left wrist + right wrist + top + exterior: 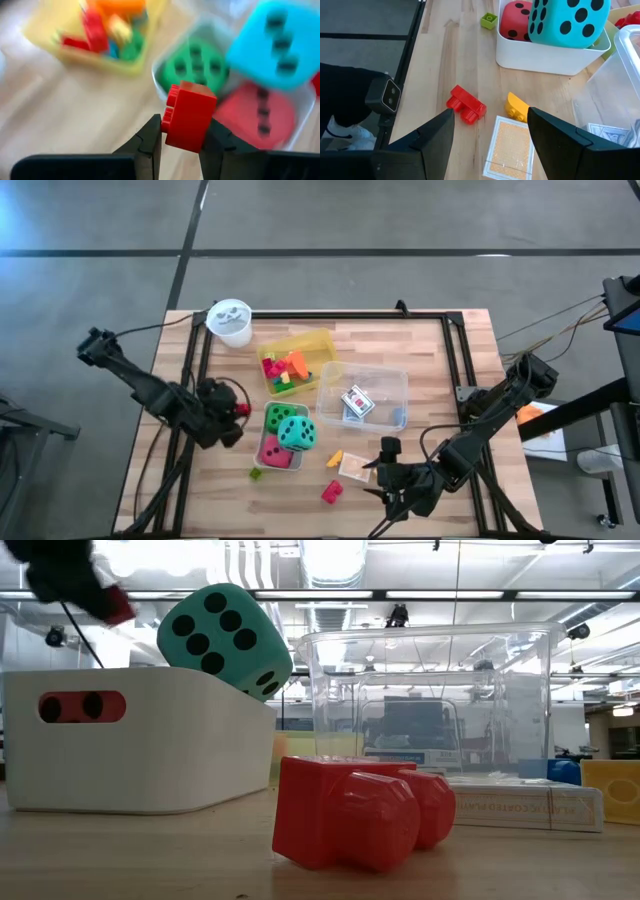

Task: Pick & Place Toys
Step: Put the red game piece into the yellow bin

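My left gripper (238, 411) is shut on a small red block (189, 116), left of a white box (300, 463). The box holds three dice: green (284, 416), teal (298, 432) and red (274, 451). My right gripper (490, 135) is open and empty above the near right of the table. Below it lie a red block (466, 104), a yellow block (516, 106) and an orange card pack (509, 147). A small green block (256, 473) lies near the box. The yellow tray (318, 340) holds several blocks. My left gripper pinches the red block's two opposite sides (167, 131) between its two fingers (151, 142), at the block's lower end. A smooth end stands out beyond the fingertips. The block is lifted clear of the table, as the low view (115, 605) also shows.
A clear plastic box (390, 380) with a card pack (356, 402) and a blue block stands right of the dice box. A white round cup (231, 322) stands at the far left. A black frame runs along the table's edges.
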`<state>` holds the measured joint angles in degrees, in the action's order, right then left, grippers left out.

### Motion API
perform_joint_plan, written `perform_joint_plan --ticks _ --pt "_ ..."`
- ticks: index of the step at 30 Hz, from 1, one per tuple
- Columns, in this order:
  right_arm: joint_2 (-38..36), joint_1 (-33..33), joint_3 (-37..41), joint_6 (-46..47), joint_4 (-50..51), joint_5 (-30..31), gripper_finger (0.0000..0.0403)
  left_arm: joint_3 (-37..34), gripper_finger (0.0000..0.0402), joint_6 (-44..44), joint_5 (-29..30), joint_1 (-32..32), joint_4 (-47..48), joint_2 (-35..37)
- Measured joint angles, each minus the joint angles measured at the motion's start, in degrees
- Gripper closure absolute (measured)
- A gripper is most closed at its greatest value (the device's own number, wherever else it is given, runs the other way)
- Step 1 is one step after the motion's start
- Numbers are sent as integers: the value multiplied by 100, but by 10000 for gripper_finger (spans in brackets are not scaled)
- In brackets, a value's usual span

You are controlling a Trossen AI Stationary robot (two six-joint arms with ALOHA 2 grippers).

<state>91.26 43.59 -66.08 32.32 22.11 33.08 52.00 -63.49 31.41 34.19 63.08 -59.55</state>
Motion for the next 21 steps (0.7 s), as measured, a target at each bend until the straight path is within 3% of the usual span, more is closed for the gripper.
perform_joint_plan --ticks 3,9,16,21 --pt "0 0 0 0 -4 0 157 261 322 124 431 -273 -10 115" --pt "0 0 0 0 -14 0 157 847 322 1458 276 -1624 -107 -94" --pt "0 0 0 2 -24 -2 157 1143 322 3160 -725 -3742 -447 -613" --pt "0 0 0 2 -22 -2 157 1162 322 3806 -1055 -4590 -783 -1306"
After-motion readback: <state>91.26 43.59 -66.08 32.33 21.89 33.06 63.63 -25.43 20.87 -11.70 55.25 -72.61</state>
